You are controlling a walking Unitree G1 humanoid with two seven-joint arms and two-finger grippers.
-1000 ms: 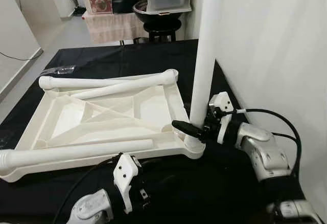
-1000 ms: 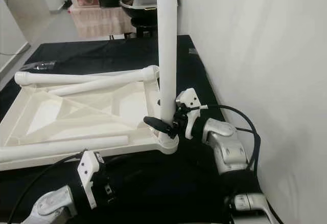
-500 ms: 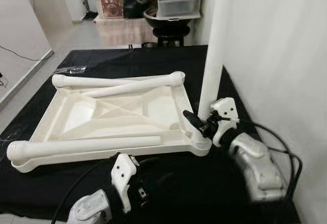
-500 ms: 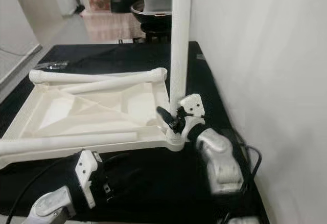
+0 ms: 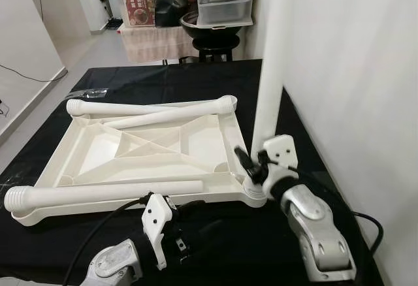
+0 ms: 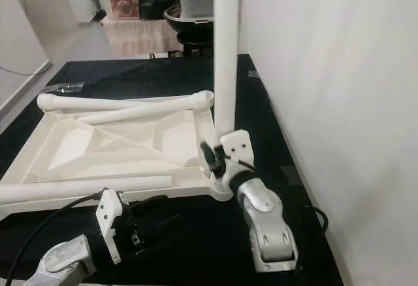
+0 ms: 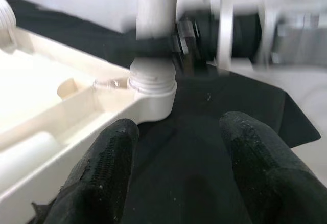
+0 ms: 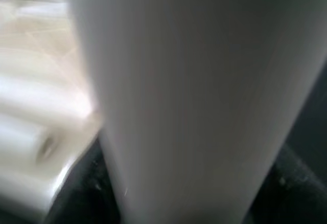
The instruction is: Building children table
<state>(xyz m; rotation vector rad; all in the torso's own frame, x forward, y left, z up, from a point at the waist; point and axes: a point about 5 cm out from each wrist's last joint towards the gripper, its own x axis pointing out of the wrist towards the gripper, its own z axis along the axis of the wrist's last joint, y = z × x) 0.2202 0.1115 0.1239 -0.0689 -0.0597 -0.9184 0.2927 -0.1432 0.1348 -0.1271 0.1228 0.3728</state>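
White plastic tabletop (image 5: 150, 152) lies upside down on a black cloth (image 5: 163, 77), two loose table legs (image 5: 150, 110) resting across its far edge and one along its near edge. At the near right corner socket, the right gripper (image 5: 251, 165) clamps an upright white leg (image 5: 271, 83). The left gripper (image 7: 173, 173) hovers just beside that corner, fingers (image 7: 104, 173) spread apart, holding nothing.

Both eye views are bright, evenly lit and sharp, with soft shadows on the black bench (image 5: 196, 83). Both wrist views are blurred, the right one heavily.
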